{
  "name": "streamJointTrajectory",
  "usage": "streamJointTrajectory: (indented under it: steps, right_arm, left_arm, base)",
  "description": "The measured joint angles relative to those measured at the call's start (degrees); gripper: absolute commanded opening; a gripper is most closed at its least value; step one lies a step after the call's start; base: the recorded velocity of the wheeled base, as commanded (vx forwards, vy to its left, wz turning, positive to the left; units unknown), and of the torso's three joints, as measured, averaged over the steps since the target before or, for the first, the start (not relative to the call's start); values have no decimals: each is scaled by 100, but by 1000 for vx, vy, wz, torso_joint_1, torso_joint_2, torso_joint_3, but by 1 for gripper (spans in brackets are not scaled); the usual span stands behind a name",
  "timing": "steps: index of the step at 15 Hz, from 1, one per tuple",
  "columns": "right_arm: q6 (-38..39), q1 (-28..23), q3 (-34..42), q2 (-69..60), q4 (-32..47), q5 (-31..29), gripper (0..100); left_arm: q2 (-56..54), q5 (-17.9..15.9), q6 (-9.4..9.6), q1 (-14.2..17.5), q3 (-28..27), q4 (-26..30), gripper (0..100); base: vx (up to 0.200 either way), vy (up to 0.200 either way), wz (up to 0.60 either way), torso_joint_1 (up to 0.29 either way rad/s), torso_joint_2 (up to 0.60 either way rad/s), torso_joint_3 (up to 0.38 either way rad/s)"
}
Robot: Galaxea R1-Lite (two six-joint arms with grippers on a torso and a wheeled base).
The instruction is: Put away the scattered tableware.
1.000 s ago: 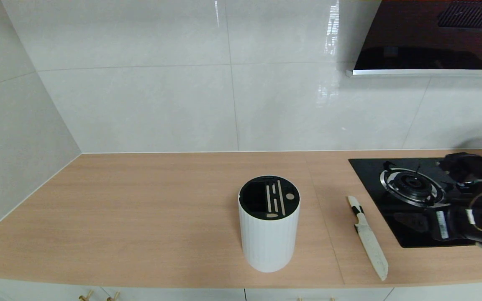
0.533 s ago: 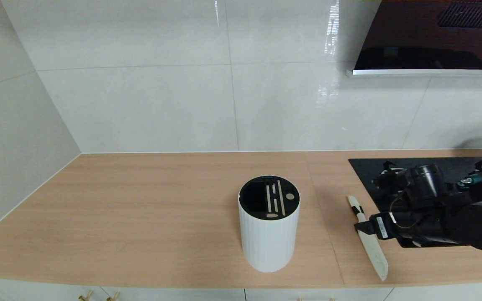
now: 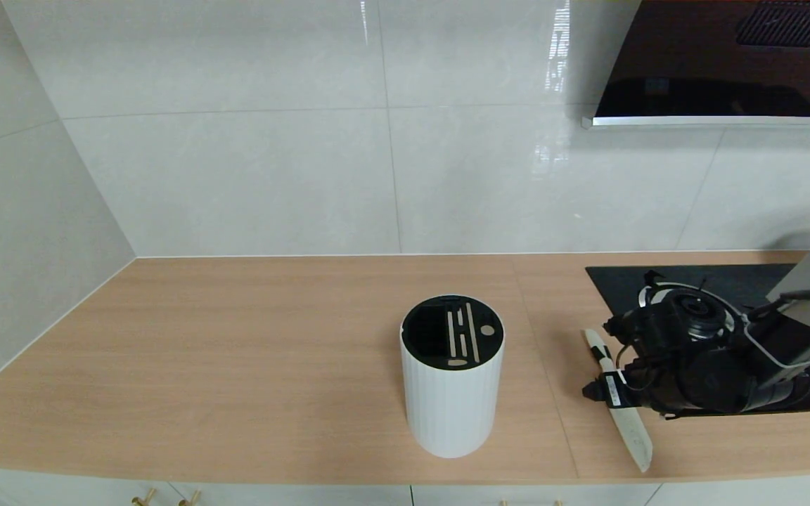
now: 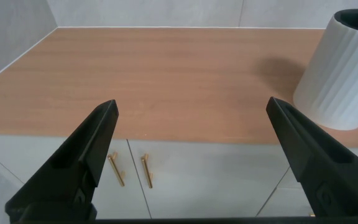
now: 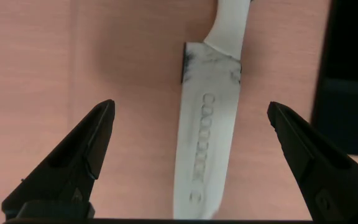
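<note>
A cream knife lies flat on the wooden counter, between the white ribbed knife holder and the stove. Its handle points toward the wall. My right gripper hangs open just above the knife, with one finger on each side of the blade near the handle and not touching it. In the head view the right wrist covers the knife's middle. My left gripper is open and empty, low at the counter's front edge, well to the left of the holder.
The holder's black top has several slots and one larger opening. A black gas stove fills the counter's right end, under a range hood. Cabinet handles sit below the counter edge. Bare counter stretches to the left.
My right arm has swung left from over the stove to above the knife, and its wrist has turned downward. The knife and the holder have not moved.
</note>
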Motion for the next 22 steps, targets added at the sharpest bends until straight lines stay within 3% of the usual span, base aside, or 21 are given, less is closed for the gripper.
streamJointTrajectory:
  steps: [6, 10, 22]
  right_arm:
    - [73, -169, -296, 350, -50, 22, 100]
    - [143, -176, -306, 518, -512, 91, 100]
    - [141, -190, -288, 683, -547, 140, 100]
  left_arm:
    - [0, 0, 0, 0, 0, 0, 100]
    - [0, 0, -2, 0, 0, 0, 100]
    - [0, 0, 0, -2, 0, 0, 100]
  base:
    - [0, 0, 0, 0, 0, 0]
    - [0, 0, 0, 0, 0, 0]
    - [0, 0, 0, 0, 0, 0]
